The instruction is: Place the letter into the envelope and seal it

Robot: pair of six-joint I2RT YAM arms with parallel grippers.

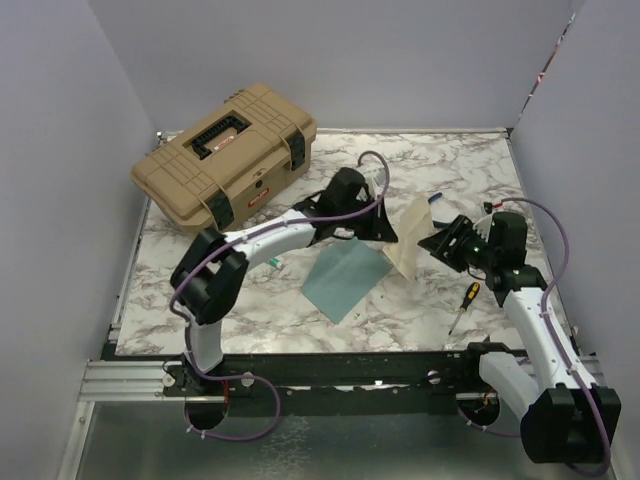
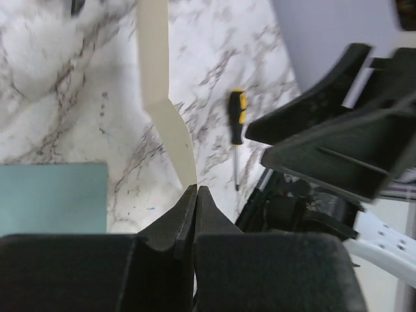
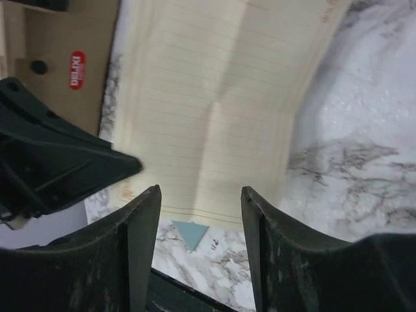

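The cream letter (image 1: 408,238) hangs upright above the table, held at its left edge by my left gripper (image 1: 384,230), which is shut on it. In the left wrist view the letter (image 2: 156,71) shows edge-on, rising from the closed fingertips of the left gripper (image 2: 196,190). The teal envelope (image 1: 345,278) lies flat on the table just below and left of the letter; it also shows in the left wrist view (image 2: 52,198). My right gripper (image 1: 440,243) is open and empty, just right of the letter. In the right wrist view the lined, creased letter (image 3: 214,110) faces the open right gripper (image 3: 200,201), with a teal envelope corner (image 3: 190,233) below it.
A tan toolbox (image 1: 225,155) stands at the back left. A yellow-and-black screwdriver (image 1: 463,305) lies near the front right, under the right arm, and also shows in the left wrist view (image 2: 237,117). A small blue-and-white object (image 1: 435,198) lies behind the letter.
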